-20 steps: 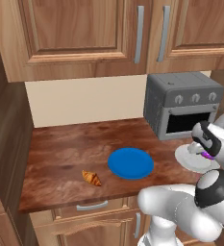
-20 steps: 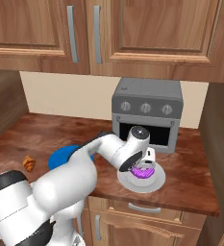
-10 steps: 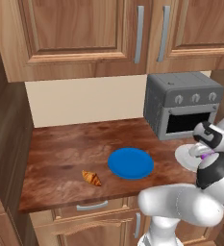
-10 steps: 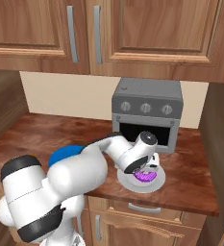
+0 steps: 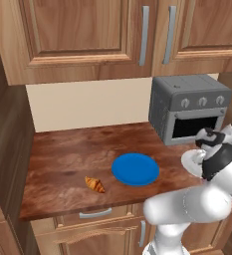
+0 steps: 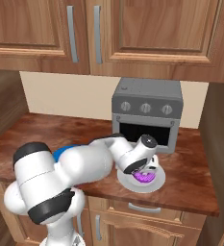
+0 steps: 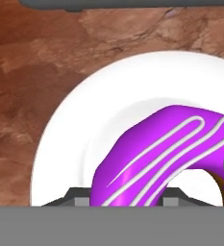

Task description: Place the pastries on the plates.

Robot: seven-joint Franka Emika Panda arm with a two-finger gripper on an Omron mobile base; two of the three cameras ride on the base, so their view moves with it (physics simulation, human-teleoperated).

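purple white-striped donut [image 7: 166, 153], white plate [image 7: 80, 120], blue plate [image 5: 135, 169], seemingly golden croissant [image 5: 94, 184]

A grey toaster oven [image 5: 189, 107] with three round knobs and a dark glass door stands at the back of a wooden tabletop [image 5: 67, 159], beneath wooden wall cabinets [image 5: 82, 37] fitted with grey handles; a drawer [image 5: 95, 215] sits below the front edge.

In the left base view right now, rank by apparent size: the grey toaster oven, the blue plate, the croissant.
1. Grey metal toaster oven, largest.
2. Bright blue round plate.
3. Golden-brown ridged croissant, smallest.
The gaps are wide enough that nearness to the camera does not blur the order.
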